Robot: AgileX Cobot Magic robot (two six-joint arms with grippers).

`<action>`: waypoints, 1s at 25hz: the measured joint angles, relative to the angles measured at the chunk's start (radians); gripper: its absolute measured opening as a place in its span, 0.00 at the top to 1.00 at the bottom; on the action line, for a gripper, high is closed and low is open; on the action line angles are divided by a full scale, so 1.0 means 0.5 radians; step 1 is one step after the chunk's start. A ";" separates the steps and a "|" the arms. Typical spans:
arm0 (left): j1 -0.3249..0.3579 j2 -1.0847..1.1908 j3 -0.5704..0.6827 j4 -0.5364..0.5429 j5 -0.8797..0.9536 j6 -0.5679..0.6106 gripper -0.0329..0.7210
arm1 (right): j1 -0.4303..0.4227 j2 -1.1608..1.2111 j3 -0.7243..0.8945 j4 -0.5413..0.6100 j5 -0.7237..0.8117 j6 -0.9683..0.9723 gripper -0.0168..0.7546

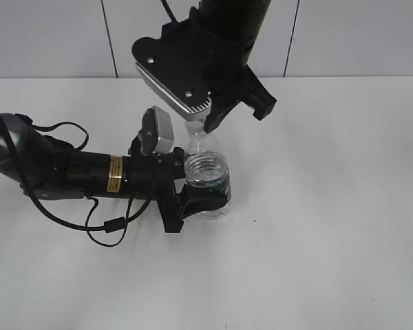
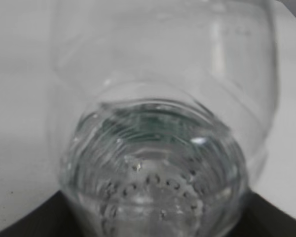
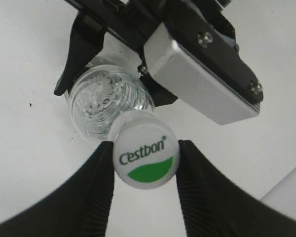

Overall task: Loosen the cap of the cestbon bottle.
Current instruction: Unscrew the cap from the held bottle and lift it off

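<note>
The cestbon bottle (image 1: 206,177) is clear, with a dark green label band, and stands tilted on the white table. My left gripper (image 1: 196,199) is shut on its lower body from the left. The bottle fills the left wrist view (image 2: 158,163), with dark jaw tips at the bottom corners. My right gripper (image 1: 213,113) comes down from above over the bottle's neck. In the right wrist view its two black fingers (image 3: 145,150) press both sides of the cap (image 3: 145,157), which is white with green lettering and a green patch. In the exterior view the cap is hidden by the right gripper.
The white table (image 1: 330,240) lies under a pale panelled wall at the back. The left arm's black cable (image 1: 107,227) loops on the table at the left. The left arm's silver wrist camera (image 3: 202,74) sits just left of the bottle.
</note>
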 joint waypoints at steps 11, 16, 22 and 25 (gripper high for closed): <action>-0.002 0.000 0.000 0.011 -0.007 0.008 0.41 | 0.000 0.000 -0.007 -0.051 0.087 -0.084 0.59; -0.002 0.000 0.000 0.015 0.007 0.008 0.41 | 0.000 0.000 -0.007 -0.133 0.110 -0.154 0.59; -0.002 0.000 0.000 0.015 0.018 0.004 0.41 | 0.000 0.000 -0.007 -0.120 0.110 -0.175 0.59; -0.002 0.000 0.000 0.015 0.018 0.004 0.41 | 0.000 0.000 -0.007 -0.107 0.112 -0.199 0.59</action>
